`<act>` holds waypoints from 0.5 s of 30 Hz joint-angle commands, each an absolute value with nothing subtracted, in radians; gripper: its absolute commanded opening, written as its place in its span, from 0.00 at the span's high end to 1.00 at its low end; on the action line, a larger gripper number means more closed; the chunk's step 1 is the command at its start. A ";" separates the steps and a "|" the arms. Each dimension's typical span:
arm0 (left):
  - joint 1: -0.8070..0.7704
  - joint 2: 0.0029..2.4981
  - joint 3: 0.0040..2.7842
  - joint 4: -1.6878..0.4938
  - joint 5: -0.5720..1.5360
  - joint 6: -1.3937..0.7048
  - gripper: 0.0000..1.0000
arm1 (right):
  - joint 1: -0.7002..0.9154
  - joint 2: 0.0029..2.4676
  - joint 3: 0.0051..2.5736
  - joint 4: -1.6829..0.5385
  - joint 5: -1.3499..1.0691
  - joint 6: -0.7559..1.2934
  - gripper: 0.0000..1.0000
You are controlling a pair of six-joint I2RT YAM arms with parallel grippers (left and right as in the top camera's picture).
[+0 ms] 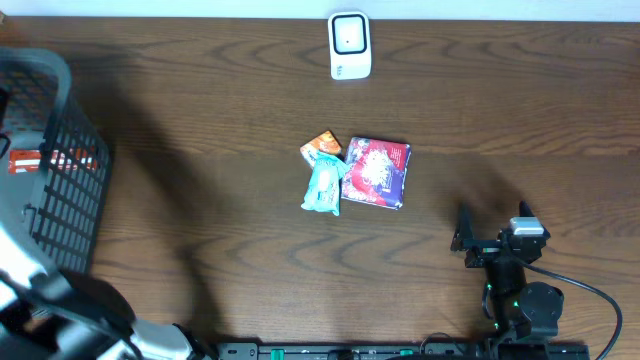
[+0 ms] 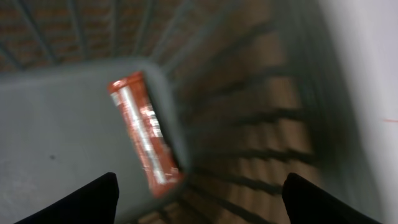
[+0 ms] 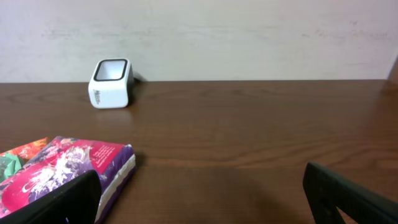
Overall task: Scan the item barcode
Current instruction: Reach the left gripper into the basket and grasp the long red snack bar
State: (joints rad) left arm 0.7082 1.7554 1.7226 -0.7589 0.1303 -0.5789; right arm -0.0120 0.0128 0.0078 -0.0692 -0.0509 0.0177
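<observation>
Wooden table (image 1: 200,150) holds scanner (image 1: 349,45), purple packet (image 1: 376,172), teal pouch (image 1: 323,185), basket (image 1: 70,190).

You have one white scanner (image 1: 349,45) and one grey basket (image 1: 45,160) on the table (image 1: 200,120). Loose packets, you count three: one orange packet (image 1: 322,146), one teal packet (image 1: 323,185), one purple packet (image 1: 375,172). Inside the basket, one orange-red packet (image 2: 144,134) more, so four packets in total

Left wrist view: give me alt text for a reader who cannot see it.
An orange-red packet lies inside a grey mesh basket, blurred, seen from above. The left gripper hangs open over it, dark fingertips at the bottom corners, holding nothing.
</observation>
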 commanded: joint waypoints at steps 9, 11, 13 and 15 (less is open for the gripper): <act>0.711 2.065 1.713 -0.701 0.112 -0.581 0.15 | -0.019 0.009 0.006 -0.072 -0.047 0.029 0.01; 0.711 2.101 1.713 -0.677 0.111 -0.581 0.15 | -0.019 0.009 0.006 -0.072 -0.047 0.029 0.01; 0.711 2.131 1.713 -0.643 0.111 -0.580 0.16 | -0.019 0.009 0.006 -0.072 -0.047 0.029 0.01; 0.711 2.154 1.713 -0.611 0.112 -0.580 0.16 | -0.019 0.009 0.006 -0.072 -0.047 0.029 0.01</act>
